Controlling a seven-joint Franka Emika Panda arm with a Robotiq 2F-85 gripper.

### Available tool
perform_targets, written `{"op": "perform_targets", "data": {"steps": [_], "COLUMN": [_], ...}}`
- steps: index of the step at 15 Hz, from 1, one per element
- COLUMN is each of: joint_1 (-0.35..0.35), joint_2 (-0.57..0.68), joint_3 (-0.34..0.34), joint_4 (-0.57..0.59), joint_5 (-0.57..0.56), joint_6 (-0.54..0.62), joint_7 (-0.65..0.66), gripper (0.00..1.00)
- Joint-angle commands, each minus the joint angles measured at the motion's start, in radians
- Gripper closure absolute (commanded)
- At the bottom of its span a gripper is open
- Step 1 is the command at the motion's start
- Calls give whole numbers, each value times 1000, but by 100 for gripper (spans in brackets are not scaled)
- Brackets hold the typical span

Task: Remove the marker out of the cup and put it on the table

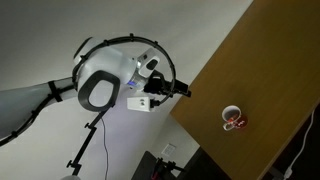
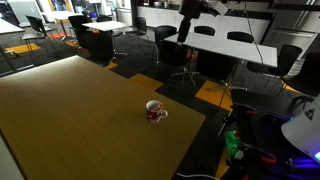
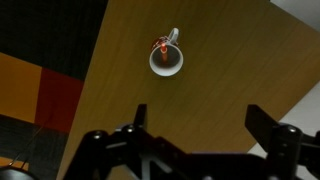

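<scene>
The small white cup [image 3: 166, 61] with red markings stands on the brown wooden table [image 3: 220, 50], near its edge. It also shows in both exterior views [image 1: 232, 117] [image 2: 156, 110]. The marker [image 3: 168, 39] sticks out over the cup's rim, with a pale tip and a red part. My gripper [image 3: 200, 118] is open and empty. It hangs high above the table, well apart from the cup. In an exterior view the gripper [image 1: 181, 89] is off to the side of the table edge, and the table [image 2: 70, 120] fills the lower left.
The table's edge [image 3: 95, 70] runs close to the cup, with dark and orange floor [image 3: 35, 90] beyond it. Office chairs and white tables [image 2: 215, 45] stand in the background. A tripod stand [image 1: 85, 150] is beneath the arm.
</scene>
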Motion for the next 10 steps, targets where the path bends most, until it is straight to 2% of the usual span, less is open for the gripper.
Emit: {"op": "perform_targets", "data": {"steps": [1, 3, 10], "joint_1": [-28, -30, -40], "joint_2": [43, 32, 65], "joint_3": [7, 14, 16], "joint_4": [-17, -13, -5], "joint_5": [-12, -1, -10], "joint_6": [70, 37, 38], "joint_7": [0, 1, 4], "gripper": [0, 0, 0]}}
